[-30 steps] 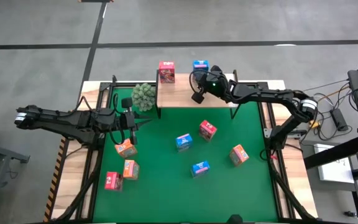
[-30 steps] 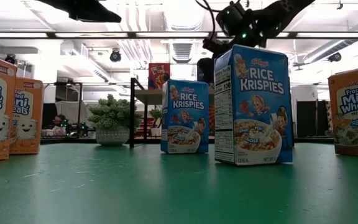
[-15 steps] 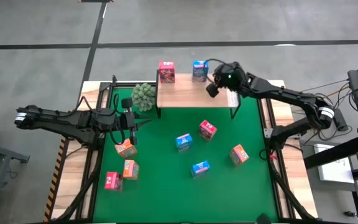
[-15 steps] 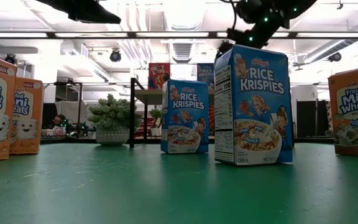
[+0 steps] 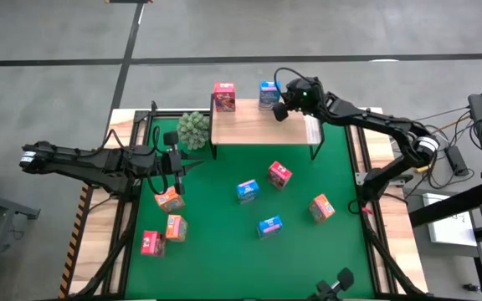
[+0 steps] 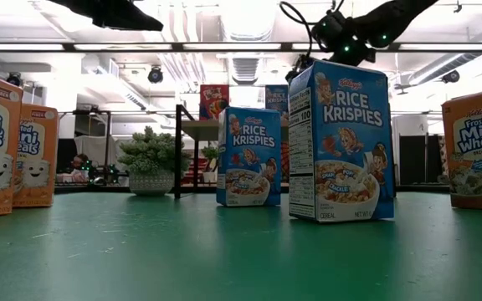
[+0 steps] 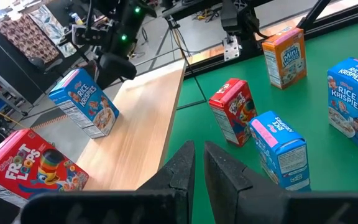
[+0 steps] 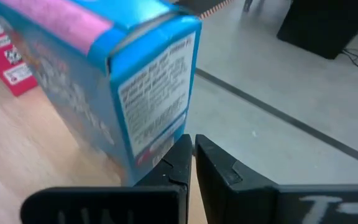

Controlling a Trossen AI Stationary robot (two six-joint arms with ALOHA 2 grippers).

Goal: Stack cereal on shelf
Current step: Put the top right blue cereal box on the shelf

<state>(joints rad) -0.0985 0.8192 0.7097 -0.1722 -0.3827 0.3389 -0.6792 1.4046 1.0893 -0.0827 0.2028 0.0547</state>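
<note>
Pale wooden shelf [image 5: 249, 124] on black legs carries a pink-red box [image 5: 224, 96] and a blue box [image 5: 268, 94]. Green mat [image 5: 224, 242] holds orange, blue and pink-red boxes. Plant ball [image 5: 193, 130] is green.

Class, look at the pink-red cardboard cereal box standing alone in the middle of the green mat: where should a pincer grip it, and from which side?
Grip the pink-red cardboard cereal box across its two broad printed faces near the top, coming down from above. It stands upright with clear mat around it, and the blue box beside it stands apart, leaving room for the fingers.
</note>
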